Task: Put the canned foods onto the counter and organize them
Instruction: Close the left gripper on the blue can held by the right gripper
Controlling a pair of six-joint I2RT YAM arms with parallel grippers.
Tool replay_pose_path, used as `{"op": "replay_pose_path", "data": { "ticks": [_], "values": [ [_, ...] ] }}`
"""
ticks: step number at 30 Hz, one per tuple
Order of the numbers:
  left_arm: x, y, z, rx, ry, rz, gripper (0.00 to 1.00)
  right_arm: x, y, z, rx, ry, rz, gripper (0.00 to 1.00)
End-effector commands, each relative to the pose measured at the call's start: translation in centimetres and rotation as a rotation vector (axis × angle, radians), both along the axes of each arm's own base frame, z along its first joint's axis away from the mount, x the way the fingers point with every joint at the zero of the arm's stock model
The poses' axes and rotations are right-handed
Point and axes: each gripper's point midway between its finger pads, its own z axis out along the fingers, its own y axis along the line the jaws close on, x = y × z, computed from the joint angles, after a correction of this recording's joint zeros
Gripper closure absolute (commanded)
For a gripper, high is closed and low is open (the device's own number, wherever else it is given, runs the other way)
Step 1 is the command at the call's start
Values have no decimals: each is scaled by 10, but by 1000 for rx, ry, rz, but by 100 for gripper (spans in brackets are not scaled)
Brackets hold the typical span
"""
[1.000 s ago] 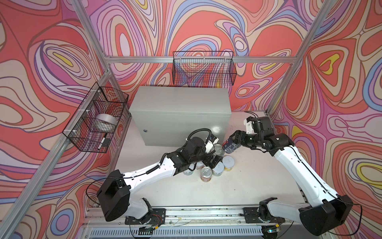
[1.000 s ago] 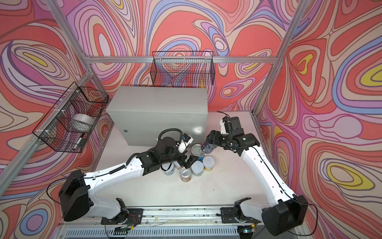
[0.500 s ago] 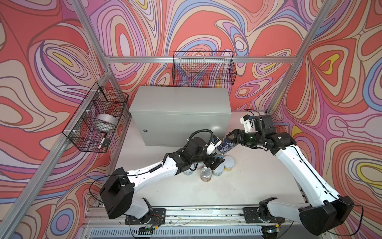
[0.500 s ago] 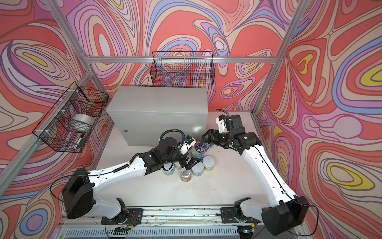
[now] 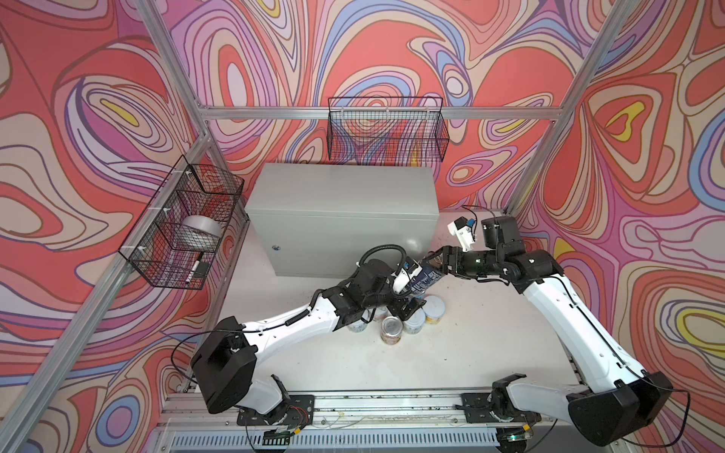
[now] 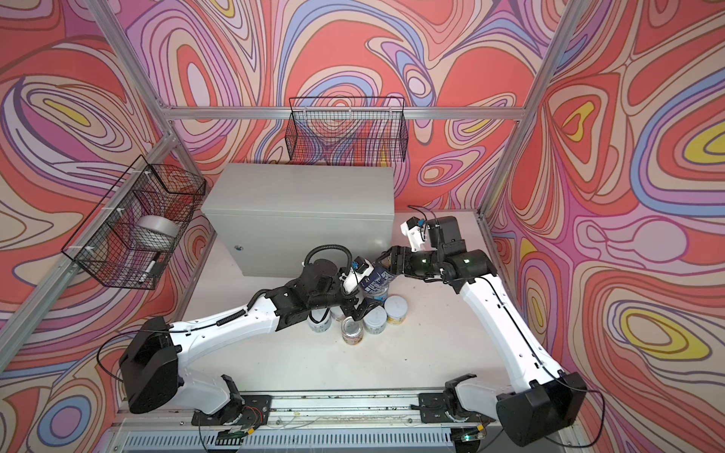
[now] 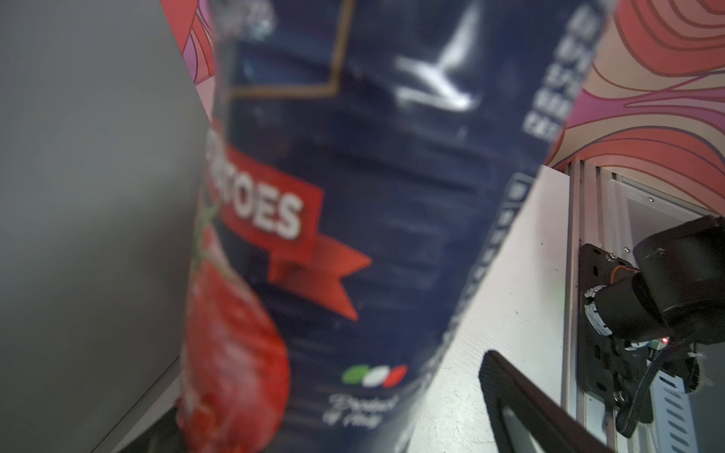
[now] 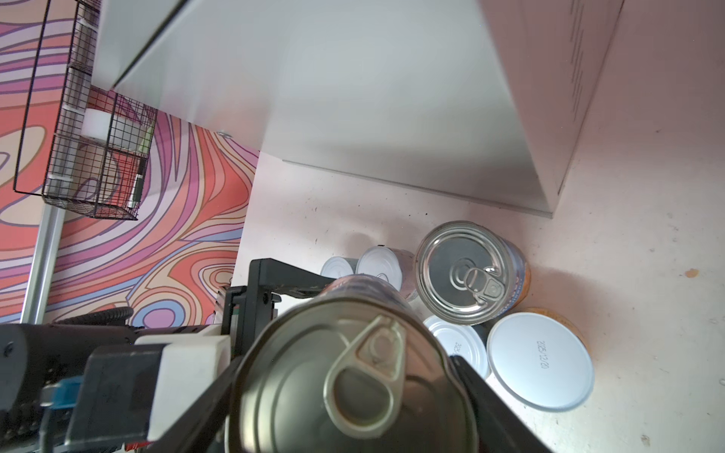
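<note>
Tin (image 5: 425, 280) hangs tilted, clamped in right end effector (image 5: 433, 266).

Seven cans (image 5: 433, 310), two wire baskets (image 5: 386, 133), one counter (image 5: 341, 192) and one tape roll (image 5: 202, 231).

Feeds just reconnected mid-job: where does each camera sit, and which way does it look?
Both top views: high at the front, looking down on counter, cans, both arms.
Left wrist: against a blue can; both own fingers show.
Right wrist: down onto the held can's lid; own fingers, a left-gripper finger show.
Wrists share: the counter.
</note>
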Motion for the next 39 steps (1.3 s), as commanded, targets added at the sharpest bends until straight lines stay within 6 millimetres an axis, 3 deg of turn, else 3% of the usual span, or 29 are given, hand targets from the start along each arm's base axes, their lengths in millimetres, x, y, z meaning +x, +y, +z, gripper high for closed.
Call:
{"op": "replay_pose_path", "data": {
  "ticks": [1, 13, 18, 23, 39],
  "values": [
    [7, -9, 27, -51, -79, -4, 5, 1, 12, 30, 77, -103, 74, 51],
    [12, -9, 38, -73, -117, 19, 9, -2, 14, 22, 69, -89, 102, 50],
    [11, -9, 42, -89, -129, 12, 8, -3, 14, 19, 68, -81, 108, 51],
    [12, -9, 44, -92, -139, 14, 0, -4, 15, 17, 65, -75, 118, 51],
    [25, -5, 43, -53, -164, 74, 0, -5, 15, 17, 64, -77, 126, 54]
  ]
}}
